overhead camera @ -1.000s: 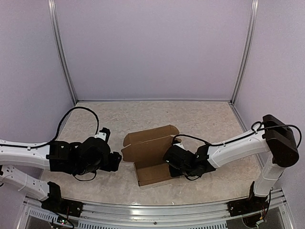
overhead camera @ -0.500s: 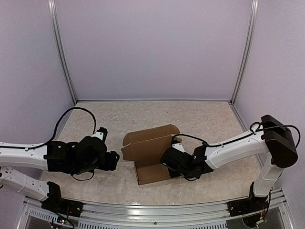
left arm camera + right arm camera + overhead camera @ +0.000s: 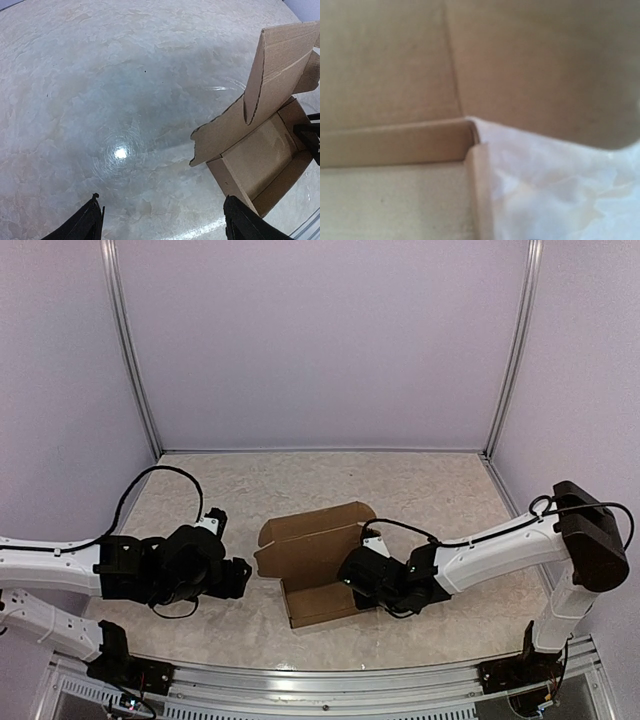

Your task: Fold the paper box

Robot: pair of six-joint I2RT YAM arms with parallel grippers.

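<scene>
Top external view: the plain brown cardboard paper box [image 3: 315, 562] sits near the middle of the pale marbled table [image 3: 440, 490], between the two arms. It is partly erected, an open shallow tray with low walls standing on its near and side edges. A broad lid panel rises from the far side, with a rounded tab at its right end. Left wrist view confirms the condition: the tray [image 3: 260, 160] is open upward, its inner floor is bare, and a side flap with a ragged die-cut edge juts toward the left from the near-left corner. The left gripper [image 3: 240, 578] is just left of the box and apart from it. Its two black fingers [image 3: 82, 225] are spread wide over bare tabletop, holding and touching nothing. The right gripper [image 3: 352, 575] is at the tray's right wall, with a dark fingertip showing inside that edge in the left wrist view. Right wrist view is very close and blurred, filled by cardboard [image 3: 395, 75], a wall corner and a patch of table. No fingers show there, so the spread of the right jaws cannot be told.
</scene>
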